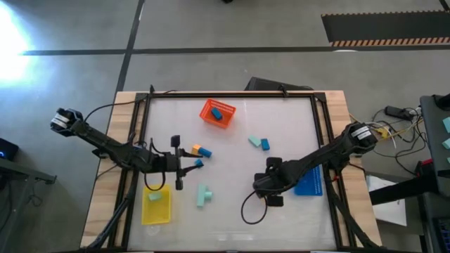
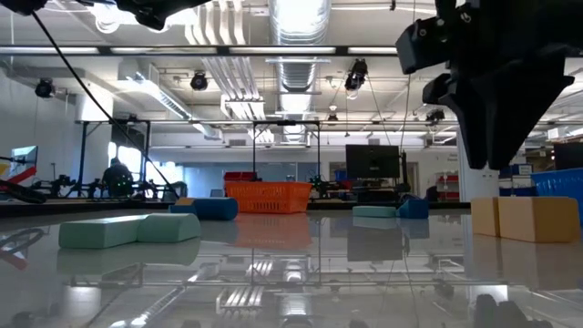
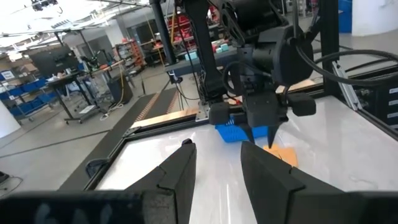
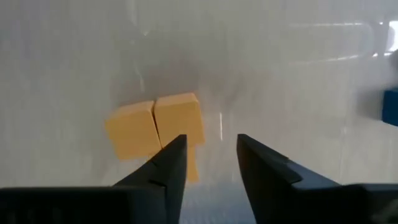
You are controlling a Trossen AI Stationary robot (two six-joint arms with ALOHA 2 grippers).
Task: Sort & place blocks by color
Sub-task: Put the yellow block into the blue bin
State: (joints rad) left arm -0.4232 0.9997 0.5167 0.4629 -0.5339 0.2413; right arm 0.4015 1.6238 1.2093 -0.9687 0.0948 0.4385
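Note:
Two orange blocks (image 4: pixel 155 124) lie side by side on the table, also seen at the right of the low view (image 2: pixel 524 219). My right gripper (image 4: pixel 211 155) hangs open just above them, fingers pointing down, touching nothing; in the high view (image 1: pixel 266 184) it hides them. My left gripper (image 3: pixel 217 165) is open and raised above the table's left middle (image 1: pixel 188 160), near an orange-and-blue pair of blocks (image 1: pixel 200 151) and a small blue block (image 1: pixel 199 163). Mint blocks (image 1: pixel 204 195) lie near the front edge, and a mint and a blue block (image 1: pixel 257 143) lie mid-table.
The orange tray (image 1: pixel 218 112) holding a blue block stands near the far edge. The yellow tray (image 1: pixel 146 211) with a mint block sits at the near left. The blue tray (image 1: pixel 311 184) lies just right of my right gripper. A black frame rims the table.

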